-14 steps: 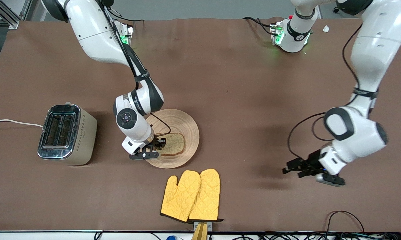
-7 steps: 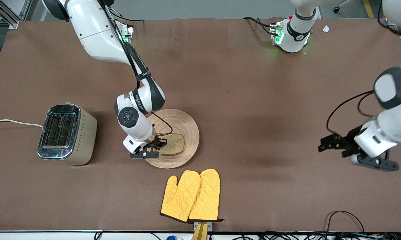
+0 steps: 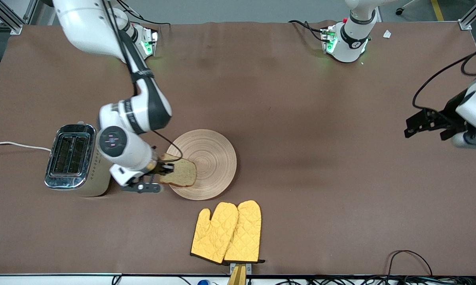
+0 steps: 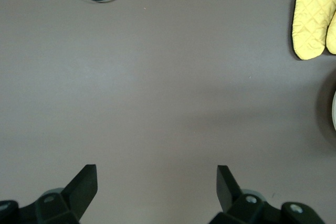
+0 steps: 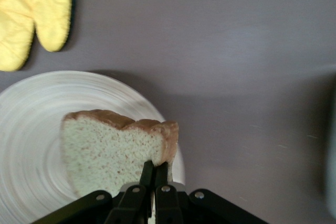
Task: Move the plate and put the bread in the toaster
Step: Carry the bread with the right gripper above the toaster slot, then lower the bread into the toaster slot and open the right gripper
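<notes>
My right gripper (image 3: 167, 169) is shut on one edge of the bread (image 3: 181, 174) and holds it in the air over the plate's rim on the toaster's side. The right wrist view shows the two fingertips (image 5: 155, 167) pinching the slice (image 5: 113, 148) at its crust, above the pale wooden plate (image 5: 31, 129). The plate (image 3: 214, 154) lies on the table with nothing on it. The cream toaster (image 3: 77, 158) stands beside the plate toward the right arm's end, its two slots empty. My left gripper (image 3: 421, 123) is open and empty, up over the table at the left arm's end; its wrist view (image 4: 156, 179) shows only bare mat between its fingers.
A pair of yellow oven mitts (image 3: 228, 231) lies nearer to the front camera than the plate; they also show in the left wrist view (image 4: 315, 19) and the right wrist view (image 5: 34, 17). The toaster's white cord (image 3: 16, 144) runs off the table's edge. A black cable (image 3: 410, 257) loops at the front edge.
My right gripper has lifted the bread off the plate and carried it toward the toaster. My left arm has drawn away toward its own end of the table, farther from the front edge.
</notes>
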Tool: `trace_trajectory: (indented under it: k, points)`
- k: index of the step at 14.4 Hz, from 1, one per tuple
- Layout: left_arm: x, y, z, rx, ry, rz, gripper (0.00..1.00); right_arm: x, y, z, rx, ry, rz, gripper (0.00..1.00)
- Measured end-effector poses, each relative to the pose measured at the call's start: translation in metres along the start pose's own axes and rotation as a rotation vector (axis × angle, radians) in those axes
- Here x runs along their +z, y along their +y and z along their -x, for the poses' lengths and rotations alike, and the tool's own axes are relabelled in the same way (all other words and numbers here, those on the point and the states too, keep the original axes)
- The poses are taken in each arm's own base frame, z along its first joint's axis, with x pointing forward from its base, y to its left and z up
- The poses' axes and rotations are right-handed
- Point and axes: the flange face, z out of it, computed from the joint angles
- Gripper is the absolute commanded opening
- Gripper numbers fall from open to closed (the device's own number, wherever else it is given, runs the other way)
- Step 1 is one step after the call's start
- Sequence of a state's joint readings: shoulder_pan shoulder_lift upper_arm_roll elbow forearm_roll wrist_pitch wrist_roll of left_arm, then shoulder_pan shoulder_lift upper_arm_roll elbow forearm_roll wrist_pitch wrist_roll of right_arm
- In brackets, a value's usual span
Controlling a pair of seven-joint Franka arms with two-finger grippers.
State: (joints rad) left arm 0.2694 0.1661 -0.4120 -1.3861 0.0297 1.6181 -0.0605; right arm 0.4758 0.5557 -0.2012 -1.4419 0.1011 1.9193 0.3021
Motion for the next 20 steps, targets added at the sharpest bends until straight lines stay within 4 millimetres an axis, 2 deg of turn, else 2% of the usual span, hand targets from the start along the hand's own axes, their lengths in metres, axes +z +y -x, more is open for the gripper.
trace_trajectory:
  k: [3, 7, 10, 12, 15, 20]
  points:
    - [-0.017, 0.006, 0.009, 0.004, 0.020, -0.013, 1.00, -0.051, 0.051, -0.008, -0.058, -0.045, 0.154, 0.00]
    - [-0.044, 0.035, 0.030, 0.013, 0.029, -0.048, 1.00, -0.075, 0.090, -0.009, -0.185, -0.083, 0.447, 0.01]
    - [-0.056, 0.041, 0.053, -0.031, -0.027, -0.061, 1.00, -0.089, 0.119, -0.004, -0.214, -0.152, 0.592, 0.01]
    - [-0.053, 0.045, 0.063, -0.057, -0.065, -0.058, 1.00, -0.096, 0.140, -0.007, -0.229, -0.168, 0.654, 0.01]
    - [-0.045, 0.046, 0.064, -0.067, -0.094, -0.059, 1.00, -0.100, 0.167, -0.011, -0.220, -0.184, 0.717, 0.01]
    - [-0.035, 0.044, 0.061, -0.068, -0.113, -0.060, 1.00, -0.079, 0.190, -0.015, -0.207, -0.218, 0.723, 0.01]
